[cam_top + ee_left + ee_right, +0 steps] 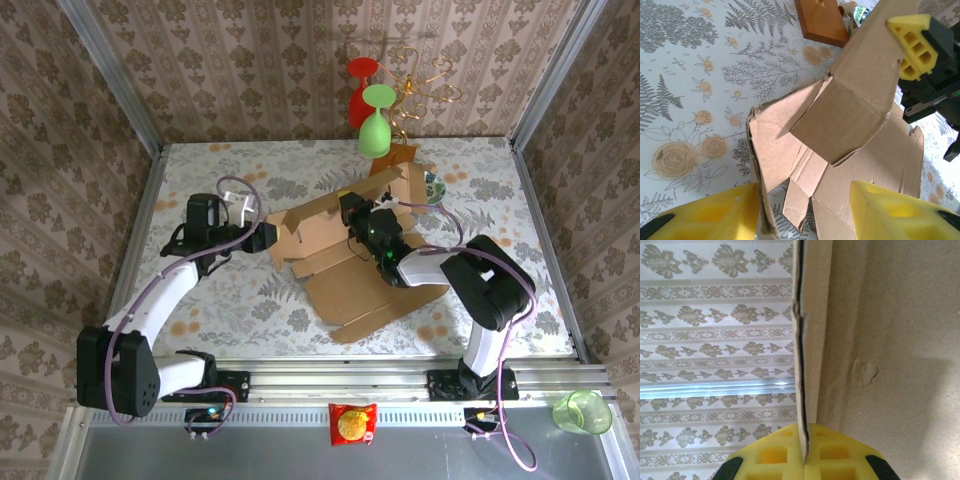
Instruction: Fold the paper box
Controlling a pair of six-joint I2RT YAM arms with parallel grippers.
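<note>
- Two sets of jaws on one sheet: my left jaws, left of centre in the top view, stand apart astride a flap edge.
- The paper box [340, 290] sits half raised at the centre of the table [250, 310]. It looks light, stiff and easily creased, so I'd grip it beside the folds.
- Right jaws are pinched on its upright panel edge.
- Small bowl [435, 185], upper right of the box: I can't tell its contents.

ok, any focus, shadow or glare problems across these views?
Top external: sharp, evenly lit. Left wrist: left gripper blurred; raised paper box flap shadows the panel behind it. Right wrist: paper box partly in shadow, glare streak on the metal rail.
</note>
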